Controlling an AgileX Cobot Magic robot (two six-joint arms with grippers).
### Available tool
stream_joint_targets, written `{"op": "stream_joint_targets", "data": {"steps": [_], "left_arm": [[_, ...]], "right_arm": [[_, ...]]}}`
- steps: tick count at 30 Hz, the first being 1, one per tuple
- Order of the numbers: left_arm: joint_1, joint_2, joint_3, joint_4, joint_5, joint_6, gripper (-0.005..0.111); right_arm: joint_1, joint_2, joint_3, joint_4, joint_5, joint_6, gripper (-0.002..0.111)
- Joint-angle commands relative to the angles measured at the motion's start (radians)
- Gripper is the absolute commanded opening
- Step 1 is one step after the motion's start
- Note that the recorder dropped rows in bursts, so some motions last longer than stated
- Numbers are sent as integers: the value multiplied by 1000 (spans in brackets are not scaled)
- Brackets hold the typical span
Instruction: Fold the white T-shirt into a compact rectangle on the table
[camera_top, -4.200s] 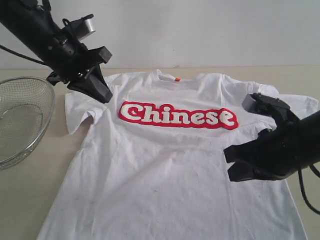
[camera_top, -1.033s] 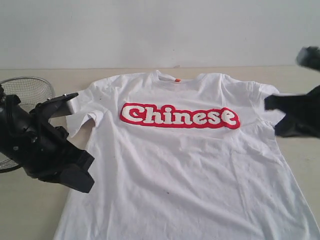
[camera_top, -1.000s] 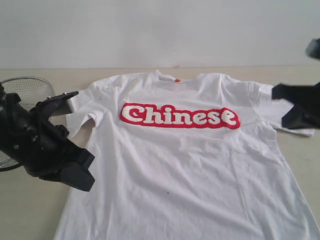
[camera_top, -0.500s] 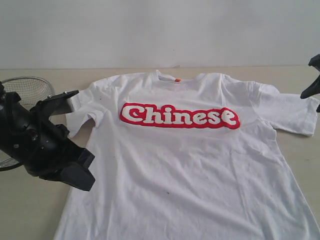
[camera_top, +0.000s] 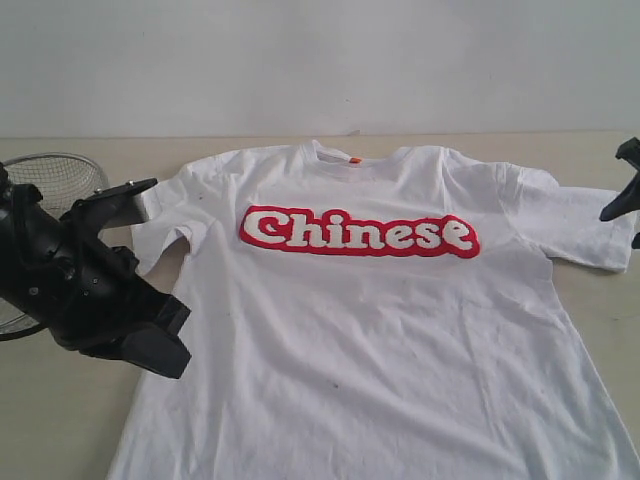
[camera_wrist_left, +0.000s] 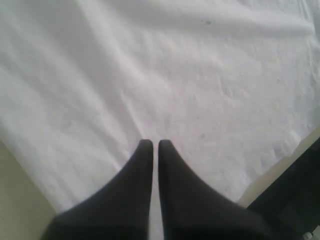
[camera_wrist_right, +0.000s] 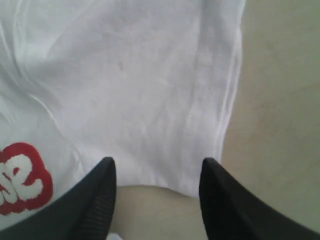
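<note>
**A:** Which step are we on?

**B:** The very start, I'd say. The white T-shirt (camera_top: 380, 330) lies spread flat and face up on the worktop (camera_top: 60, 420), red lettering (camera_top: 355, 232) uppermost, with no fold made yet.

**A:** And the tools?

**B:** The left tool (camera_wrist_left: 151, 145) has its jaws pressed together over the shirt's body near the side edge, and no cloth shows between them. The right tool (camera_wrist_right: 157, 165) has its jaws apart above the hem of the sleeve (camera_top: 585, 225) on its own side, gripping nothing.

**A:** What does the next move need?

**B:** Probably the right tool comes down, pinches that sleeve hem and carries it in toward the chest. The left tool would have to part its jaws before it could take an edge (closed, it can only push).

**A:** Anything in the way?

**B:** A wire basket (camera_top: 55, 175) sits on the worktop behind the left arm, near the other sleeve (camera_top: 165, 230) but not touching it. A wide swing could clip it. The shirt's lower hem runs out of view, so I can't tell how it lies.
</note>
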Motion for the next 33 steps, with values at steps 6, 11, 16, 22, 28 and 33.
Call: {"op": "stream_joint_targets", "data": {"steps": [6, 11, 16, 22, 28, 33], "left_arm": [[-5, -12, -6, -8, -10, 12, 5], [-5, -12, -6, -8, -10, 12, 5], [-5, -12, -6, -8, -12, 12, 5], [-5, -12, -6, -8, -14, 12, 5], [-5, -2, -6, -8, -13, 12, 5], [-5, 22, -6, -8, -13, 12, 5]], "right_arm": [[-20, 21, -6, -102, 19, -38, 46], [-20, 56, -6, -87, 5, -59, 46], [-20, 74, -6, -29, -27, -104, 46], [-18, 95, -6, 35, -43, -143, 46], [-17, 120, -6, 53, -86, -148, 46], [-17, 132, -6, 72, -133, -154, 43]]}}
